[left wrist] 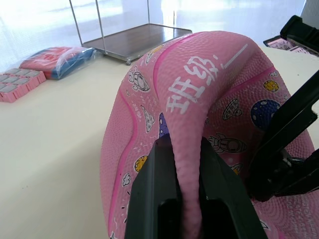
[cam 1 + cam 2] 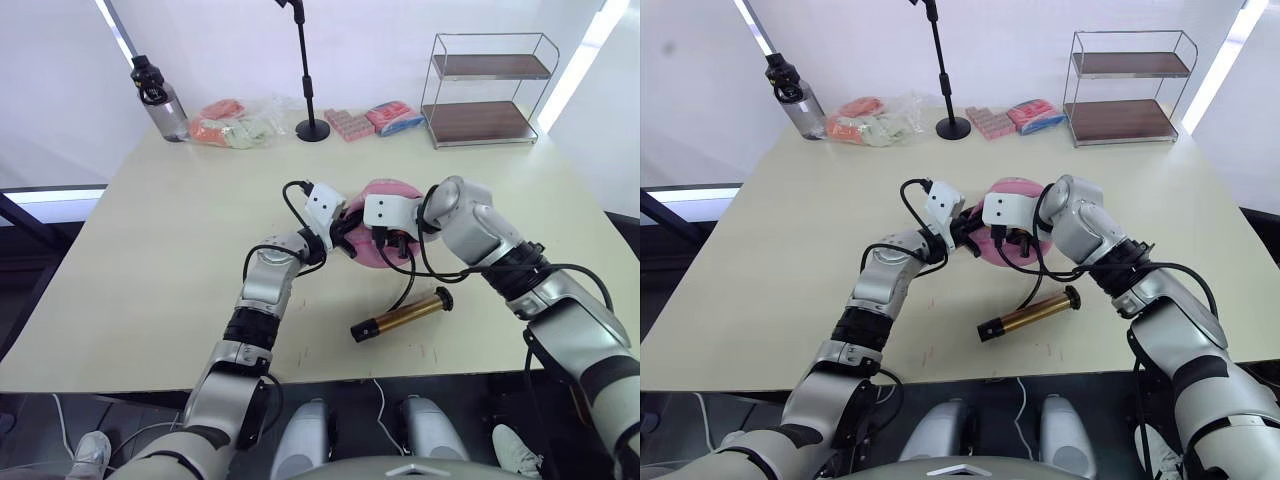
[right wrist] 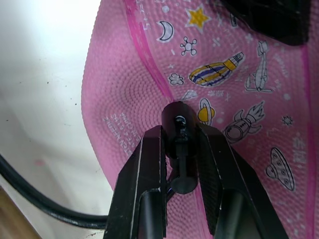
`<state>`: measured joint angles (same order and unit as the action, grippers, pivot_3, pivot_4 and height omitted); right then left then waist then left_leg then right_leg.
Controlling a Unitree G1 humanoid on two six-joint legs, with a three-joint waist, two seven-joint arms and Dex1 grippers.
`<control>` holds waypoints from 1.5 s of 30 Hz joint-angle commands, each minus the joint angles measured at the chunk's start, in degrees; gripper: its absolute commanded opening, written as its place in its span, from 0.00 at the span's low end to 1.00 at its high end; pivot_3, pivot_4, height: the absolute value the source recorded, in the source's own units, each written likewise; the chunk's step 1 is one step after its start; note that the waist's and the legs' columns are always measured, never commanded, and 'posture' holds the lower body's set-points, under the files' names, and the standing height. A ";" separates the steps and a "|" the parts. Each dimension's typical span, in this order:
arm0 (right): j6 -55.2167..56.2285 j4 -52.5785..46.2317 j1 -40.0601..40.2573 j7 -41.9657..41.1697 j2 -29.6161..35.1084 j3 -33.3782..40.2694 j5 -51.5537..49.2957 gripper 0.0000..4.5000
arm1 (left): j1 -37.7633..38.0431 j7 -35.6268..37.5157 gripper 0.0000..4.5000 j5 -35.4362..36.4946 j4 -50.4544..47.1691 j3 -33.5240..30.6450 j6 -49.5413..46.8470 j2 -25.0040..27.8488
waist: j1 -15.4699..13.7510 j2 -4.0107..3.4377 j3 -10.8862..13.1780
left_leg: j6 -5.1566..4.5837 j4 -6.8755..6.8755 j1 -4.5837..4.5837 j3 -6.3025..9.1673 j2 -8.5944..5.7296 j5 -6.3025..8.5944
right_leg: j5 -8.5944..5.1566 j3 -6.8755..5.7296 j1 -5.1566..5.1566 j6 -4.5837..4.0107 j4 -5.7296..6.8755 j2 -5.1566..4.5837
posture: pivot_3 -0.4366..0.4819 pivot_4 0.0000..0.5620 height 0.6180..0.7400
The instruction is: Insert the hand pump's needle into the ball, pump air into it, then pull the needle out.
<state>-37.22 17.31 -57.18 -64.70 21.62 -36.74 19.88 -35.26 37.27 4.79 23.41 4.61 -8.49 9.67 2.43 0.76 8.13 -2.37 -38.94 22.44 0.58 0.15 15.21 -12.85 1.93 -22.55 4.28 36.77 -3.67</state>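
Two grippers work the ball point(image 2: 385, 192): left gripper point(image 1: 185, 164) pinches a fold to steady it, right gripper point(image 3: 180, 144) clamps the needle fitting point(image 3: 178, 130) against its skin; pump point(image 2: 400, 314) lies nearby.

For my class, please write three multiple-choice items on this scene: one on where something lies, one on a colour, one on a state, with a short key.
1. Where does the hand pump lie?
A. on the table, nearer the robot than the ball
B. on the wire shelf
C. beside the water bottle

2. What colour is the ball?
A. blue
B. pink
C. green

3. What is the left gripper doing?
A. hanging open above the table
B. pinching a fold of the ball
C. holding the pump's handle

Key: 1 A, the bronze cylinder rests on the table in front of the ball; 2 B, its skin is pink with cartoon prints; 3 B, its fingers squeeze pink rubber.
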 commanded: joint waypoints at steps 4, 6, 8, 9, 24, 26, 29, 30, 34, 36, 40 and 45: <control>2.94 5.13 3.23 0.81 -2.49 -4.16 2.95 0.07 | 1.46 1.13 0.00 0.03 1.04 2.66 -1.70 -1.71 | 0.01 0.02 -0.29 | 0.00 0.04 -0.04 0.00 0.00 0.00 | -0.01 0.00 0.00 -0.02 0.00 0.00 | 0.48 0.27 1.00; 3.37 5.49 3.68 0.54 -2.69 -4.20 3.69 0.07 | 1.42 1.10 0.00 0.05 1.07 2.59 -1.73 -1.68 | 0.01 0.03 -0.40 | 0.00 0.08 -0.06 -0.01 0.00 0.00 | -0.02 0.00 0.02 -0.03 -0.01 0.00 | 0.48 0.27 1.00; 3.45 6.53 4.05 1.02 -3.62 -3.94 4.20 0.07 | 1.36 1.05 0.00 0.01 1.16 2.57 -1.77 -1.69 | 0.01 0.08 -0.50 | 0.00 0.13 -0.11 0.00 0.00 0.00 | -0.03 0.01 0.04 -0.05 -0.01 0.00 | 0.48 0.27 1.00; 3.44 7.14 4.17 1.30 -4.09 -3.78 4.48 0.07 | 1.36 1.00 0.00 0.02 1.16 2.54 -1.83 -1.71 | 0.01 0.13 -0.53 | 0.00 0.22 -0.23 -0.01 0.00 0.00 | -0.05 0.03 0.11 -0.08 -0.02 0.00 | 0.48 0.27 1.00; -2.14 3.62 7.10 3.96 -4.18 5.25 3.23 0.07 | 1.05 0.87 0.00 -0.12 2.28 2.03 -1.31 -1.53 | 0.01 0.28 -0.87 | 0.03 0.65 -0.90 0.42 0.05 0.02 | -0.36 -0.06 0.66 -0.58 -0.17 0.10 | 0.48 0.27 1.00; -4.06 -0.67 8.19 3.65 -2.69 7.20 2.34 0.07 | 0.79 1.01 0.00 -0.16 2.60 1.83 -1.12 -1.25 | -0.08 0.21 -0.83 | 0.04 0.65 -0.83 0.50 0.03 0.02 | -0.36 -0.14 0.65 -0.59 -0.21 0.06 | 0.48 0.27 1.00; -6.47 -6.86 9.63 3.33 -0.86 9.78 0.57 0.07 | 0.49 1.22 0.00 -0.25 3.11 1.62 -0.80 -0.96 | -0.32 -0.05 -0.66 | 0.05 0.65 -0.64 0.70 -0.01 0.02 | -0.36 -0.37 0.63 -0.59 -0.34 -0.01 | 0.48 0.27 1.00; -7.04 -8.22 10.04 3.20 -0.45 10.12 0.00 0.07 | 0.45 1.26 0.00 -0.27 3.23 1.62 -0.69 -0.94 | -0.42 -0.18 -0.58 | 0.05 0.65 -0.56 0.77 -0.03 0.01 | -0.36 -0.45 0.63 -0.59 -0.42 -0.04 | 0.48 0.27 1.00; -8.71 -13.70 11.70 3.01 1.63 11.94 -2.55 0.37 | 0.11 1.46 0.00 -0.48 4.16 1.86 0.03 -1.04 | -1.07 -0.52 -0.37 | 0.05 0.73 -0.25 0.91 -0.09 0.01 | -0.33 -0.65 0.47 -0.54 -0.64 -0.12 | 0.48 0.27 1.00; -7.87 -15.42 12.54 2.63 2.40 13.32 -4.95 0.62 | -0.04 1.51 0.00 -0.54 4.61 1.96 0.38 -1.19 | -1.52 -0.64 -0.30 | 0.10 0.76 0.13 0.98 -0.11 -0.02 | -0.22 -0.73 0.16 -0.36 -0.77 -0.12 | 0.48 0.27 1.00; -8.46 -17.60 13.99 2.63 5.00 16.22 -8.31 0.97 | -0.04 1.59 0.00 -0.58 4.96 2.12 0.88 -1.25 | -1.85 -0.72 -0.20 | 0.23 0.80 0.47 0.99 -0.18 -0.10 | -0.21 -0.72 -0.11 -0.36 -0.81 -0.14 | 0.48 0.27 1.00; -7.02 -19.54 15.85 3.88 8.40 21.10 -13.13 0.97 | 0.15 1.82 0.00 -0.51 4.93 2.26 1.29 -0.95 | -2.15 -0.75 0.00 | 0.22 0.82 0.48 1.05 -0.43 -0.11 | -0.22 -0.78 -0.10 -0.35 -0.83 -0.20 | 0.48 0.27 1.00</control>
<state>-45.06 -0.09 -41.25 -62.01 28.37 -19.76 7.91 -36.62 38.98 5.21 25.84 5.64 -5.87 8.46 0.28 0.01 8.13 -2.14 -38.13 22.93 1.63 -0.29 15.09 -13.07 1.14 -22.65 3.95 35.93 -3.89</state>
